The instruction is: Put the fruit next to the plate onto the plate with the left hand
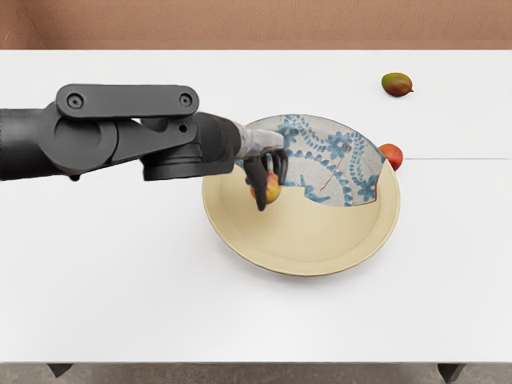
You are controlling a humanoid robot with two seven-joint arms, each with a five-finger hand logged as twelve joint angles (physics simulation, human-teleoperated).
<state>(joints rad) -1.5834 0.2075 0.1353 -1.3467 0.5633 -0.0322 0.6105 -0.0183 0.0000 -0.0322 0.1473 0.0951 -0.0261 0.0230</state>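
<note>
A wide cream plate (320, 240) with a blue floral pattern on its far half lies at the table's centre. My left arm comes in from the left, and its hand (266, 174) hangs over the plate's left part. Its dark fingers (259, 186) are curled around a small orange-yellow fruit (272, 190), held over the plate's inner surface. I cannot tell whether the fruit touches the plate. A red-orange fruit (392, 155) sits against the plate's right rim, partly hidden behind it.
A green-and-red mango-like fruit (397, 83) lies far back on the right of the white table (120, 296). The table's front edge runs along the bottom of the view.
</note>
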